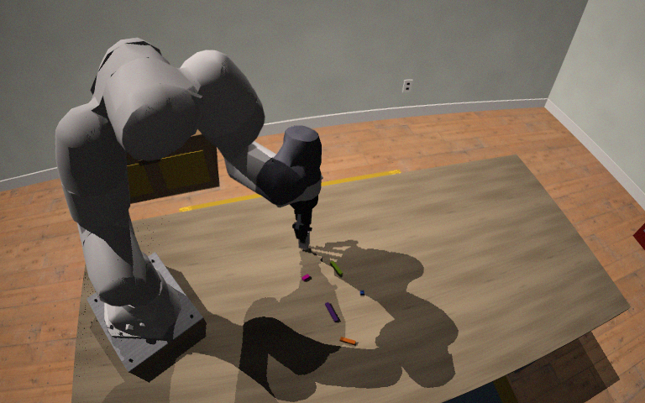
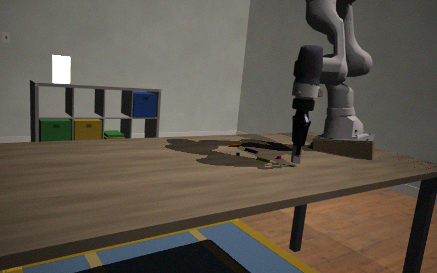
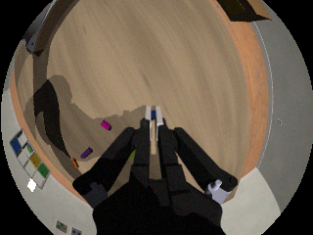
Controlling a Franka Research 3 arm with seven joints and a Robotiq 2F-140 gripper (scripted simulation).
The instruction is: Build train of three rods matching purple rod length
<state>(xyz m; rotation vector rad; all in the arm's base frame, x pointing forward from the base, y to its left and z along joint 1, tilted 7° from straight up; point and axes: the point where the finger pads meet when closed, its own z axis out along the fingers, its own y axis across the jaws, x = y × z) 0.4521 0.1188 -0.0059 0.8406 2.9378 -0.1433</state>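
Note:
My gripper points down, low over the table, shut on a small blue rod that shows between its fingertips in the wrist view. A second blue rod lies on the table. The purple rod lies left of it in the top view. The orange rod lies beyond the purple one, away from the gripper. The lime rod and magenta rod lie nearest the gripper. The rods on the table lie apart.
The arm's base stands on the table, at the left in the top view. The arm's shadow covers part of the area around the rods. A shelf with coloured boxes stands beyond the table.

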